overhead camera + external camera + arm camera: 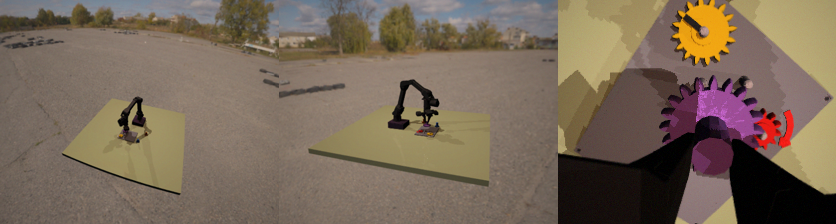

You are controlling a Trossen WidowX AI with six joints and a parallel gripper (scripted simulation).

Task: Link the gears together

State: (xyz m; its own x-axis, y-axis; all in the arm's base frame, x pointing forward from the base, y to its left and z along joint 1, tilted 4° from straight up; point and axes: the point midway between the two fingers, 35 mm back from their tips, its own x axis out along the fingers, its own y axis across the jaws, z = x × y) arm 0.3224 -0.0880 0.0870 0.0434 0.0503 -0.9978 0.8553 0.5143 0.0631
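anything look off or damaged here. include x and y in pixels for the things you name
Nothing looks broken or spilled. The red gear (419,131) (771,131) and yellow gear (120,135) (430,133) (703,32) sit on their pegs, and the blue gear (138,141) (437,125) stands upright on the table. The purple gear (125,131) (426,125) (725,107) partly covers the red one in the wrist view, but it's simply held in the gripper (427,123) (712,144).

Autumn trees (81,15) (397,28) line grey pavement (218,128) (356,195) under cloudy sky (164,5) (443,7)

Text: none legible from where I stand | Sign: curved red arrow (789,126) | On: grey board (131,136) (433,128) (618,125), near its edge, beside the red gear (420,131) (772,127) | Brands, numbers: none readable
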